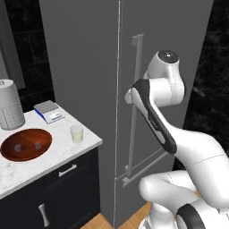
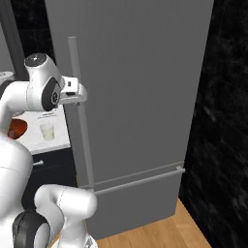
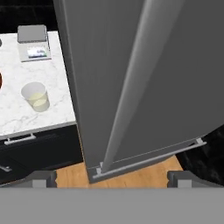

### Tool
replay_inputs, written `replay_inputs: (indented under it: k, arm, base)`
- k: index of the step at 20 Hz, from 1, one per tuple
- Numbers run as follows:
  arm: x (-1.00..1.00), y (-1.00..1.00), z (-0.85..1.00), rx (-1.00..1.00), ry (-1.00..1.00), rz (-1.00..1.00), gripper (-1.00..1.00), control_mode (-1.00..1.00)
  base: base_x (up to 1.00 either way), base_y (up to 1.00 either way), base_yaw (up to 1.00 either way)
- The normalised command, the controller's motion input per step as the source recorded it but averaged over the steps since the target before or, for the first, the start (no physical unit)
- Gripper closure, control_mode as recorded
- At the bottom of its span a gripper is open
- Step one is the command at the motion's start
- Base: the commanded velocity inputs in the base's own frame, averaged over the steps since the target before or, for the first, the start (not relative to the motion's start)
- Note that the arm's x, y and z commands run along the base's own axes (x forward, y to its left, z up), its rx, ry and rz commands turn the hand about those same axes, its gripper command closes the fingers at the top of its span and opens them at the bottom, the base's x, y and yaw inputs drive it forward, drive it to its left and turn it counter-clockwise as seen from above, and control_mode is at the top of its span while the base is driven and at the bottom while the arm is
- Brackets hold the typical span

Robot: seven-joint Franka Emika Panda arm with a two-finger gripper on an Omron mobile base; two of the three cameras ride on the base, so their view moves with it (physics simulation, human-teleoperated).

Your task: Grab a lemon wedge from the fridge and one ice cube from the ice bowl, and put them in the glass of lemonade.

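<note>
The tall grey fridge (image 1: 89, 67) stands with its door shut, so the lemon wedge is hidden. My gripper (image 3: 111, 177) is open at the long vertical bar handle (image 3: 127, 96), the fingertips still short of it. In the right base view the hand (image 2: 72, 90) sits close to the handle (image 2: 77, 121) at upper-middle height. The glass of lemonade (image 1: 77, 133) stands on the marble counter (image 1: 53, 154) left of the fridge, near its corner. The reddish-brown ice bowl (image 1: 26, 144) lies further left with ice cubes in it.
A small scale (image 1: 49, 111) sits at the back of the counter, and a tall white perforated cylinder (image 1: 9, 105) stands behind the bowl. Dark drawers (image 1: 67, 179) are below the counter. A black wall (image 2: 223, 121) flanks the fridge on the right, above wooden floor (image 2: 189, 227).
</note>
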Motion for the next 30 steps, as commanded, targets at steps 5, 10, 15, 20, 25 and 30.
replay_inputs:
  k: [5, 10, 15, 20, 25, 30]
  arm:
    - [0.32, -0.02, -0.38, 0.0, -0.1, 0.06, -1.0, -1.0]
    - [0.29, -0.31, -0.1, 0.03, 0.0, 0.13, -1.0, -1.0]
    - [0.39, -0.21, 0.0, 0.18, 0.0, 0.02, -1.0, -1.0]
    - [0.41, 0.09, -0.08, 0.09, 0.0, 0.0, -1.0, -1.0]
    - [0.49, 0.43, -0.18, 0.01, 0.01, 0.0, -1.0, -1.0]
    - [0.53, 0.3, -0.3, 0.0, 0.0, 0.0, -1.0, -1.0]
  base:
    - [0.0, 0.0, 0.0]
    - [0.0, 0.0, 0.0]
    - [0.0, 0.0, 0.0]
    - [0.0, 0.0, 0.0]
    - [0.0, 0.0, 0.0]
    - [0.0, 0.0, 0.0]
